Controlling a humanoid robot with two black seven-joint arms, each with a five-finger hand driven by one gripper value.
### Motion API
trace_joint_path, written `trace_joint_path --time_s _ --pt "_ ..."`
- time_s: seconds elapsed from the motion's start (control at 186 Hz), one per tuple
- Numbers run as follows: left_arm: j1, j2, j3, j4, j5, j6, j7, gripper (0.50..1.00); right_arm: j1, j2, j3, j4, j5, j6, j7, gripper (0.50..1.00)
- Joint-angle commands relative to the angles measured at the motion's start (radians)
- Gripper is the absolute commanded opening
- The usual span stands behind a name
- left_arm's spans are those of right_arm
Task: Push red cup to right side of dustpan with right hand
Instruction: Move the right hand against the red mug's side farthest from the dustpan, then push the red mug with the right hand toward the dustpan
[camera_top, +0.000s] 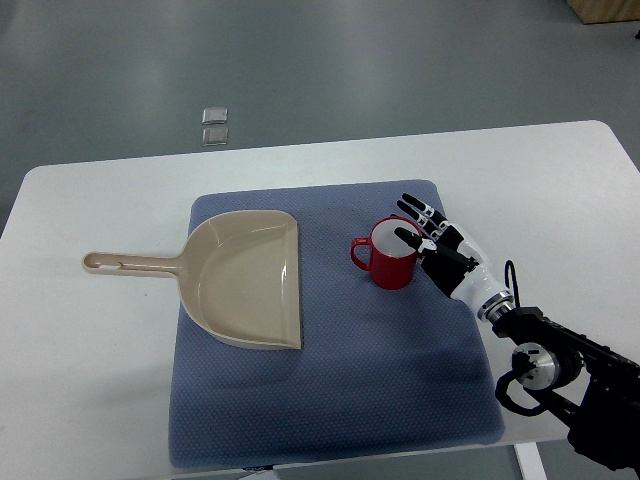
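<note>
1. The white table (90, 330) carried everything, with a blue mat (330, 400) spread over its middle.
2. On the mat's left part lay the beige dustpan (245, 280), its handle reaching left off the mat and its open mouth facing right.
3. The right hand (440, 245) came in from the lower right corner, its fingers (418, 210) stretched out flat and holding nothing, lying against the far right side of the cup's rim.
4. The red cup (392, 258) stood upright on the mat, already to the right of the dustpan with a clear strip of mat between them, its handle pointing left toward the pan.
5. The left hand did not show.
6. Judged from this, the cup looked near its goal. Because the hand sat on the cup's right, more pressure would likely send it leftward toward the pan.
7. To do the step well, any push should have stayed low on the cup wall rather than at the rim, slow and level, so that the cup slid on the soft mat without tipping.
</note>
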Motion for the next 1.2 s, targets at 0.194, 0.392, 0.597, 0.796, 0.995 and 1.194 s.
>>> trace_joint_path --time_s 0.194,0.392,0.597,0.796,0.995,1.194 --pt "0.0 0.0 0.0 0.0 0.0 0.0 0.0 1.0 0.001 0.025 -0.003 0.006 -0.023 -0.007 0.0 0.932" --pt "0.0 0.0 0.0 0.0 0.0 0.0 0.0 1.0 0.002 0.037 -0.01 0.028 -0.024 -0.028 0.0 0.932" --pt "0.0 0.0 0.0 -0.001 0.002 -0.001 0.0 1.0 -0.001 0.054 -0.01 0.029 -0.063 -0.043 0.0 0.932" --pt "0.0 0.0 0.0 -0.001 0.002 -0.001 0.0 1.0 -0.002 0.066 -0.012 0.029 -0.066 -0.043 0.0 0.932" --pt "0.0 0.0 0.0 -0.001 0.002 -0.001 0.0 1.0 -0.005 0.089 -0.013 0.029 -0.089 -0.053 -0.002 0.93" --pt "0.0 0.0 0.0 -0.001 0.002 -0.001 0.0 1.0 -0.007 0.112 -0.015 0.029 -0.113 -0.063 -0.002 0.932"
